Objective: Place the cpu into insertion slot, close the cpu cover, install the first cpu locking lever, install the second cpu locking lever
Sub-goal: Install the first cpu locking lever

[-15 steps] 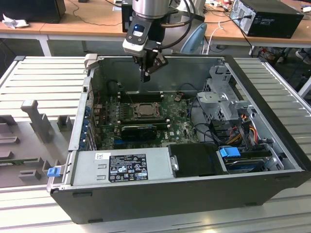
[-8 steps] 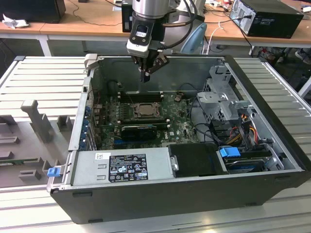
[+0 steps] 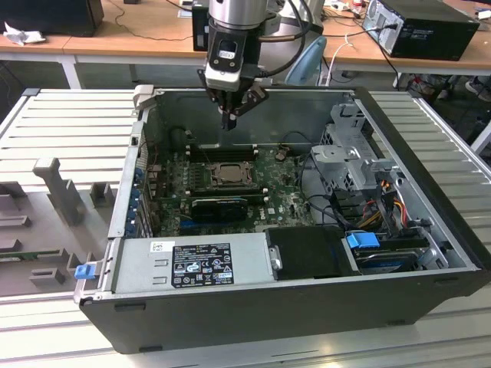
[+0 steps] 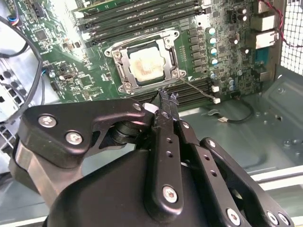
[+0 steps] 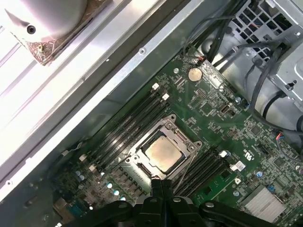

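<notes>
The cpu (image 4: 146, 64) sits in the insertion slot (image 4: 141, 40), its pale top showing through the window of the cpu cover (image 4: 124, 66), which appears to lie flat over it. The first wrist view frames the cpu (image 5: 163, 153) the same way. From one corner of the insertion slot a thin wire rod (image 4: 199, 89) slants out across the black memory slots (image 4: 194, 92) beside it; I cannot tell whether it is one of the locking levers. The hand (image 4: 168, 97) hovers just off the insertion slot's edge, above those memory slots, its two fingers pressed together with nothing between them. In the exterior view the hand (image 3: 228, 123) hangs above the insertion slot, clear of the green motherboard (image 3: 288, 195) around it. That board lies in an open computer case (image 3: 307, 307) on the ribbed grey tabletop (image 3: 69, 115).

Seating the chip and shutting the cover look done, so I judge the first lever to be the step in hand. It calls for the closed fingertips to meet thin wire squarely and press it under its catch without scraping the slots
</notes>
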You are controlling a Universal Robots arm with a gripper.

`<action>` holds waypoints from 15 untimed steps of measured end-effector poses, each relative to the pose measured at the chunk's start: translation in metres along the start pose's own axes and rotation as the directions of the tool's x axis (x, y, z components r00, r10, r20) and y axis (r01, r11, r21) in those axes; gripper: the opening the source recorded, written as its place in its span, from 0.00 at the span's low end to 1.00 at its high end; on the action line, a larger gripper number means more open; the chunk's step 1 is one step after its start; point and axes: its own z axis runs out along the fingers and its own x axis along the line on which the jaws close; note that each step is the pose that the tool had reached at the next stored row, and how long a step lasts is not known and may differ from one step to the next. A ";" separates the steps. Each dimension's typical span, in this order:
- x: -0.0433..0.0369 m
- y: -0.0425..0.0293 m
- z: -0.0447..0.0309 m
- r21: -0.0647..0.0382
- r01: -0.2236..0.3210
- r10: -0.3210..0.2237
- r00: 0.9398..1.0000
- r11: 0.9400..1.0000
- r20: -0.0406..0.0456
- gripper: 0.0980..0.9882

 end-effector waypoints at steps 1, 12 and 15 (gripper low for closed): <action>0.0000 0.0000 0.0000 0.000 0.012 -0.012 1.000 1.000 0.000 0.01; 0.0000 0.0000 0.0000 0.005 0.139 -0.139 0.990 0.990 0.000 0.01; 0.0000 0.0000 0.0000 0.006 0.173 -0.173 0.985 0.985 0.000 0.01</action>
